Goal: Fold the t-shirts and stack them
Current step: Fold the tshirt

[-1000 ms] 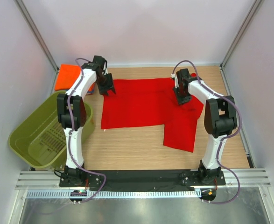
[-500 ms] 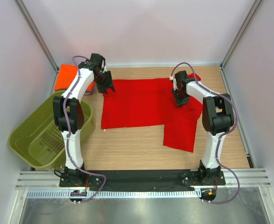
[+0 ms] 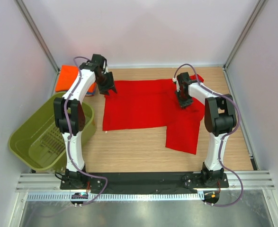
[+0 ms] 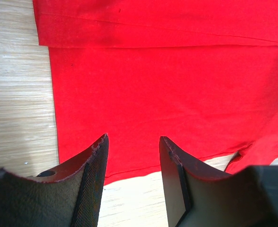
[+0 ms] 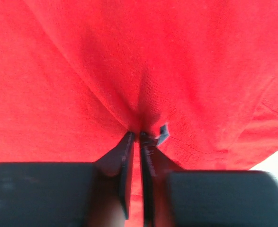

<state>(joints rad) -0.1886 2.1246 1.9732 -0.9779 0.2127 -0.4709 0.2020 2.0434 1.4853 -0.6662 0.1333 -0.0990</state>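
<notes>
Two robot arms, the left arm and the right arm, are mounted on one wooden table. Each carries one gripper, the left gripper and the right gripper, so that there are two grippers in all; every gripper has two fingers, as both wrist views confirm, giving four fingers altogether. At least three t-shirts can be counted, one red t-shirt and one orange t-shirt with blue cloth beneath it, and beside them there is one olive-green basket.
</notes>
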